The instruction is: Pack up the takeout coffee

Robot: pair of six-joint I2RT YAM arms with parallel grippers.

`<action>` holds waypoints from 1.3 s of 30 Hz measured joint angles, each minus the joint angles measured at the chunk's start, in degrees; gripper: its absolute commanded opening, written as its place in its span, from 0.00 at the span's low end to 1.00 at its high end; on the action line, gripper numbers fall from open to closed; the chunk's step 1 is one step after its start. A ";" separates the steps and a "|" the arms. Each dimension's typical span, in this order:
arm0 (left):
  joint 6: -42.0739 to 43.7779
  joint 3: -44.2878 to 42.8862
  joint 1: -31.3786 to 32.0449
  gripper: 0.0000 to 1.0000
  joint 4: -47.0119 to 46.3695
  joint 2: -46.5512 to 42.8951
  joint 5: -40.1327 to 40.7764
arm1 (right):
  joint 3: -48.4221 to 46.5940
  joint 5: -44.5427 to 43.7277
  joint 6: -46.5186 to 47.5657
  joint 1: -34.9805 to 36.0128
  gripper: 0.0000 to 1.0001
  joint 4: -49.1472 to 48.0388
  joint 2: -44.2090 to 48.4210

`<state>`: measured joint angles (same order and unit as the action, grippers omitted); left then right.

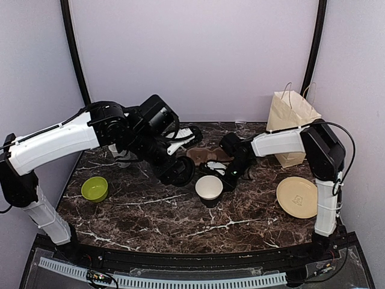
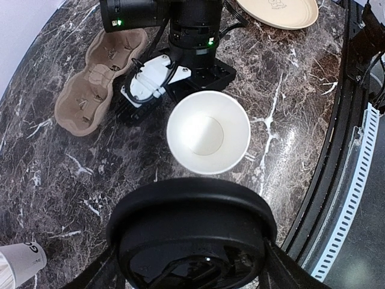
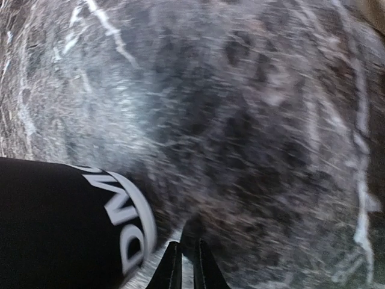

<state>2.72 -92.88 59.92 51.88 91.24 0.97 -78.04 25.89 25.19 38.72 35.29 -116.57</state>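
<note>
Black lid [image 2: 192,232], brown marble table [image 1: 180,218], pale walls [image 1: 192,54]

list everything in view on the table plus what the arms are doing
coffee cup: 1, white inside, black sleeve, table centre, top open
lid: 1, black, held above the table left of the cup
cup carrier: 1, brown pulp, behind the cup
bowl: 1, lime green, left side
plate: 1, tan, right side
paper bag: 1, tan, upright, back right
pale cup: 1, whitish, back left, mostly hidden
table: 1, dark marble
left arm: 1, white and black, jaws gripping the lid
right arm: 1, white and black, jaws shut, low beside the cup
</note>
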 measured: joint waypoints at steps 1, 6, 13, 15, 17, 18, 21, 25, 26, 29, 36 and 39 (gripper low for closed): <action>0.09 -0.57 -0.02 0.72 0.35 0.44 -0.04 | 0.00 0.11 -0.04 0.57 0.07 0.17 0.00; 0.57 -1.90 0.09 0.72 2.05 2.91 -2.10 | 0.00 1.03 -0.50 3.30 0.07 1.18 0.00; 1.14 -1.90 0.74 0.72 2.71 4.33 -4.39 | -1.92 2.12 -1.95 4.04 0.07 2.45 -1.51; 1.33 -1.92 0.76 0.72 2.71 4.46 -5.14 | -1.95 2.64 -2.21 3.48 0.09 2.45 -1.57; 1.62 -2.64 0.96 0.72 3.04 5.11 -6.14 | -1.95 2.82 -2.51 2.60 0.13 2.45 -1.57; 1.79 -3.30 1.07 0.72 3.15 5.73 -6.51 | -1.95 2.86 -2.73 2.03 0.17 2.47 -1.53; 2.49 -5.57 1.70 0.72 3.37 8.28 -7.74 | -1.88 2.38 -2.93 -0.24 0.25 2.58 -0.94; 3.19 -7.89 2.29 0.72 3.72 11.78 -8.83 | -0.46 1.25 -2.60 -4.35 0.29 2.89 2.95; 3.30 -8.57 2.34 0.72 3.80 12.74 -8.94 | 0.39 0.98 -2.27 -5.46 0.30 2.82 4.85; 3.63 -10.95 2.47 0.72 4.26 15.56 -8.92 | 2.67 0.85 -1.46 -7.15 0.31 2.93 10.12; 3.74 -16.70 2.49 0.72 5.40 21.73 -7.54 | 9.62 4.50 0.74 -8.31 0.31 1.70 18.47; 3.74 -18.64 2.51 0.72 6.29 23.74 -6.38 | 10.91 5.64 1.16 -8.85 0.31 1.49 18.58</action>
<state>6.46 -111.53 62.43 58.17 114.98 -5.41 -67.13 31.53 26.35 29.87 36.77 -98.00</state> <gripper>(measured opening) 0.741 0.311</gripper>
